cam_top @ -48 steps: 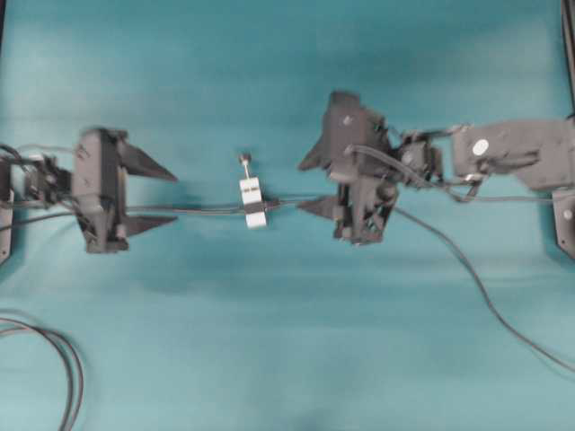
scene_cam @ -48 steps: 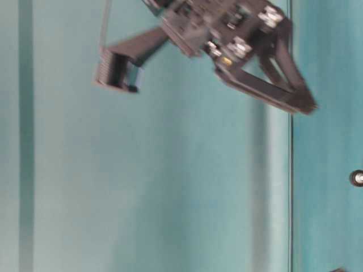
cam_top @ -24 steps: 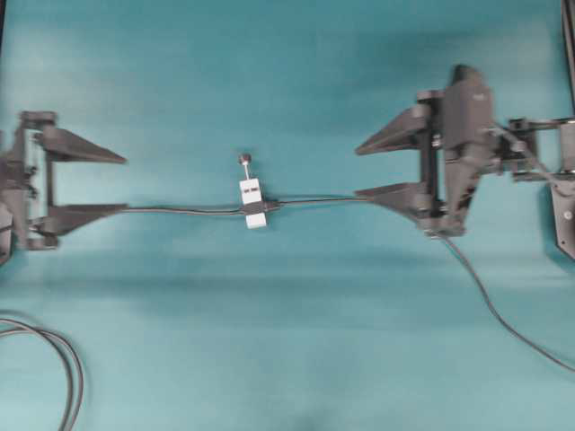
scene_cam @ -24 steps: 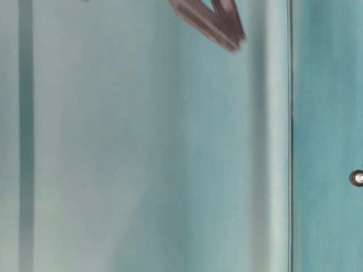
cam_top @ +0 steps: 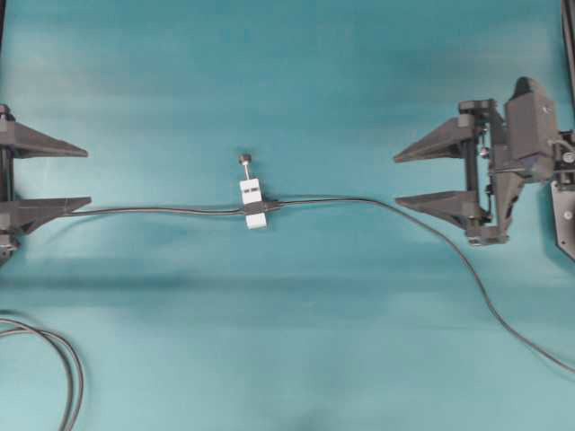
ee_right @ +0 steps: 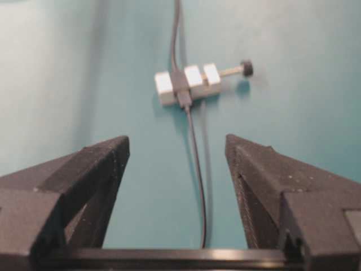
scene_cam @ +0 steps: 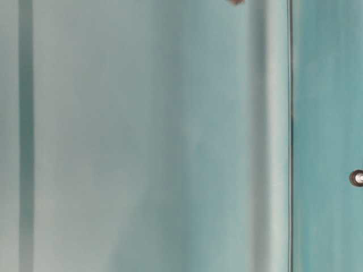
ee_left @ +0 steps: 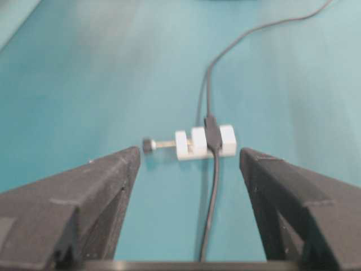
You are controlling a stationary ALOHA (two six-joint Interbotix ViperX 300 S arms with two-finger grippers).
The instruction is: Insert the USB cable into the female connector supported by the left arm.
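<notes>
USB cable (cam_top: pixel 377 203), a thin dark grey lead, is seen lying flat on the teal table (cam_top: pixel 287 359), running in from the lower right edge and ending at the small white rectangular female connector (cam_top: pixel 252 202) near the table's middle. Whether the plug is seated in the block's black socket or merely abuts it cannot be told from these views. A second dark cable (cam_top: pixel 162 211) leaves the block toward the left, so the whole line lies along the left-to-right axis of the overhead view, with the block's black-knobbed pin (cam_top: pixel 243 161) pointing across that axis. The left gripper (cam_top: pixel 79 178), black with long triangular jaws, is held wide apart with nothing between its jaws, at the far left edge and well apart from the block. The right gripper (cam_top: pixel 404 178) is likewise spread fully and empty, somewhat nearer, with the grey lead passing just below its lower jaw. Both jaw pairs point inward along the cable line, the block lying straight ahead of each in the wrist views. Neither arm supports the connector.
</notes>
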